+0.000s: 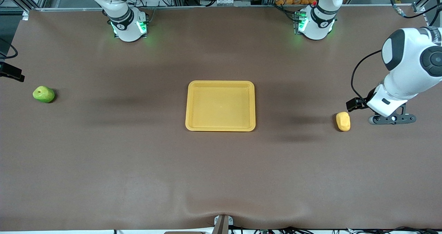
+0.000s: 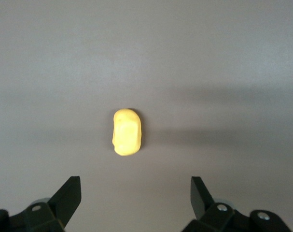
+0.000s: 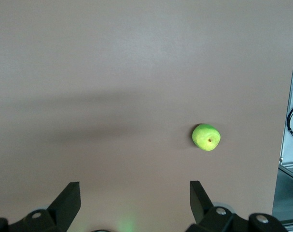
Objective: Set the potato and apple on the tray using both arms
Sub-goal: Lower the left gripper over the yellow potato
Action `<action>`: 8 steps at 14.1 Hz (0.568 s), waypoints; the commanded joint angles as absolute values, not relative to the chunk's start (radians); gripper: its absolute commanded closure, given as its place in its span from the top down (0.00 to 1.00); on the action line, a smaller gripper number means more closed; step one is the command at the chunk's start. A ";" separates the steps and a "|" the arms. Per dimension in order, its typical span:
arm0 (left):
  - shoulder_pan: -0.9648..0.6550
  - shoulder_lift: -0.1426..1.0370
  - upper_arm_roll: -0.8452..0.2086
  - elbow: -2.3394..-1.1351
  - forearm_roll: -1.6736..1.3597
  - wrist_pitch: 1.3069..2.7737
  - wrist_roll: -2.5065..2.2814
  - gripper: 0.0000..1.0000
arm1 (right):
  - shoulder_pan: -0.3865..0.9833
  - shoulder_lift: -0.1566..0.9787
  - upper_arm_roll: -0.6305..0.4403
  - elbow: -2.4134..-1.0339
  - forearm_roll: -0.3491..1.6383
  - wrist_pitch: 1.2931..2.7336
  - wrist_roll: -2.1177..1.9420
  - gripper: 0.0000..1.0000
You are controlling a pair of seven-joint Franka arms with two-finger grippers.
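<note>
Brown desk point(image 1: 138, 158) is shown with nothing placed yet. Tray point(image 1: 220, 128) sits empty mid-desk. Left gripper point(image 2: 135, 195) is held over the desk just beside the potato point(image 1: 343, 121), fingers spread, nothing gripped; potato lies toward the left arm's end. Right gripper point(image 3: 134, 198) is up with fingers spread and empty; apple point(image 1: 44, 94) lies toward the right arm's end. Both picks and both placements are judged outstanding.
</note>
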State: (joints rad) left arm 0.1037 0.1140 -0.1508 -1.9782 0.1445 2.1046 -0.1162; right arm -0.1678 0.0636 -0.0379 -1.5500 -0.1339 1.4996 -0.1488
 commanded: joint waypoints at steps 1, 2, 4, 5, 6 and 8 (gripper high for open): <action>0.133 0.124 -0.155 -2.045 0.172 2.215 -0.114 1.00 | -0.204 0.103 -0.026 -1.520 -0.153 1.514 -0.152 1.00; 0.135 0.135 -0.153 -2.065 0.172 2.256 -0.114 1.00 | -0.212 0.104 -0.026 -1.520 -0.155 1.537 -0.153 1.00; 0.143 0.165 -0.152 -2.079 0.172 2.307 -0.114 1.00 | -0.224 0.115 -0.026 -1.520 -0.155 1.555 -0.153 1.00; 0.158 0.182 -0.153 -2.077 0.173 2.322 -0.114 1.00 | -0.241 0.117 -0.026 -1.520 -0.143 1.563 -0.150 1.00; 0.163 0.201 -0.152 -2.079 0.173 2.341 -0.112 1.00 | -0.268 0.120 -0.026 -1.525 -0.132 1.586 -0.147 1.00; 0.164 0.233 -0.150 -2.077 0.175 2.358 -0.109 1.00 | -0.313 0.149 -0.025 -1.526 -0.105 1.597 -0.144 1.00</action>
